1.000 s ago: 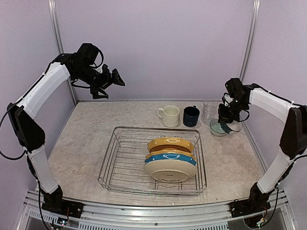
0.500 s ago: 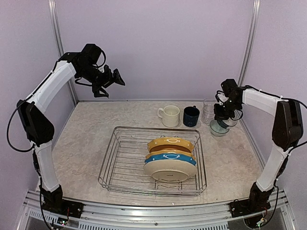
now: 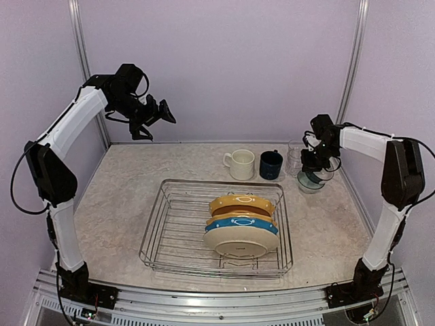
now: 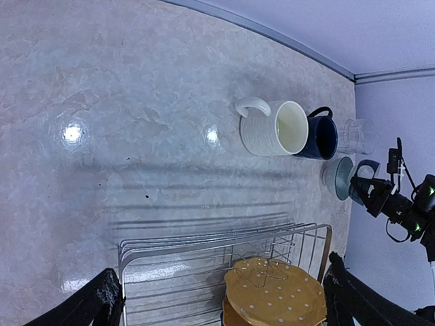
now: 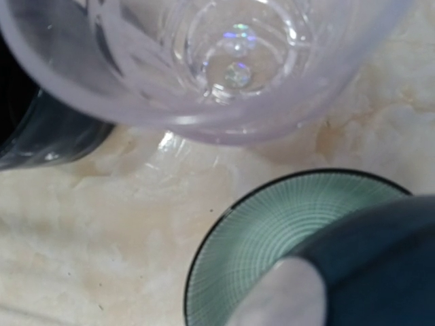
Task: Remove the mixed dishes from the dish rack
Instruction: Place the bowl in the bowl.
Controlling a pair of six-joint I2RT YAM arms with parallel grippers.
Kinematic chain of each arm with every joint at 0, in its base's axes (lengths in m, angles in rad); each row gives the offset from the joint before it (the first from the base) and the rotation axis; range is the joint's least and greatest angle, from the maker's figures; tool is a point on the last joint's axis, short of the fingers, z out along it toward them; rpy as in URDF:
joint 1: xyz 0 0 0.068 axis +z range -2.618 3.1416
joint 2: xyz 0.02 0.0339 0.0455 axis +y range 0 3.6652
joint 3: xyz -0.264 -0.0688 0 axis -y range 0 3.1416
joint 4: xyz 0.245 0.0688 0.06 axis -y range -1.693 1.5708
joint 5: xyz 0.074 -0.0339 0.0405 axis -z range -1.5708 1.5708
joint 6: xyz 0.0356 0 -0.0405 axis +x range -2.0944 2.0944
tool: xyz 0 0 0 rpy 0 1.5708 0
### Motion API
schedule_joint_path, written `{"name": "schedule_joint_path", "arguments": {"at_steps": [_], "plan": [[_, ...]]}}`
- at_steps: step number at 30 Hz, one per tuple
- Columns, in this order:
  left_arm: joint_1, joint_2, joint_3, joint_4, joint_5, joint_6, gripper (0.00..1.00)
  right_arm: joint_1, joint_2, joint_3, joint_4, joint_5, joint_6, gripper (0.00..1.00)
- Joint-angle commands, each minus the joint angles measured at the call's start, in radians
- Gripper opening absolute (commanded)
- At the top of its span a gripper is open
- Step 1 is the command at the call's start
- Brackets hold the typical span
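The silver wire dish rack (image 3: 163, 231) holds several upright plates: mustard yellow (image 3: 241, 202), blue-rimmed (image 3: 241, 224) and cream (image 3: 238, 243). Behind it on the table stand a cream mug (image 3: 240, 164), a navy mug (image 3: 270, 165) and a clear tumbler (image 3: 297, 155). My right gripper (image 3: 315, 161) is low over the teal bowl (image 3: 307, 181) and shut on a second bowl. In the right wrist view the blurred, dark blue held bowl hangs over the teal bowl (image 5: 251, 238), below the tumbler (image 5: 224, 61). My left gripper (image 3: 160, 112) is open and empty, high at the back left; its view shows the rack (image 4: 177, 244) and mustard plate (image 4: 279, 292).
The left wrist view also shows the cream mug (image 4: 272, 128), navy mug (image 4: 319, 136), tumbler (image 4: 353, 137) and bowl (image 4: 338, 178) in a row by the right wall. Metal posts stand at the back corners (image 3: 83, 61). Bare marble table lies left of the rack (image 3: 115, 197).
My right gripper has lowered a second, tilted bowl towards the teal bowl, still holding it. My left arm has shifted only slightly, its gripper still open.
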Motion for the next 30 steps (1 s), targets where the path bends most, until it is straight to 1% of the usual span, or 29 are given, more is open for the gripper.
{"name": "schedule_joint_path", "arguments": {"at_steps": [1, 10, 20, 30], "plan": [[0.009, 0.02, 0.022, -0.024, 0.018, -0.007, 0.99, -0.01, 0.027, 0.027, 0.037, 0.014, -0.009, 0.0], [0.009, 0.02, 0.019, -0.026, 0.022, -0.012, 0.99, -0.005, 0.063, 0.051, 0.031, 0.016, -0.011, 0.01], [0.013, 0.028, 0.023, -0.024, 0.037, -0.011, 0.99, 0.003, 0.057, 0.058, 0.025, 0.005, 0.001, 0.26], [0.012, 0.03, 0.019, -0.032, 0.058, -0.009, 0.99, 0.02, -0.017, 0.091, -0.051, -0.011, 0.025, 0.45]]}}
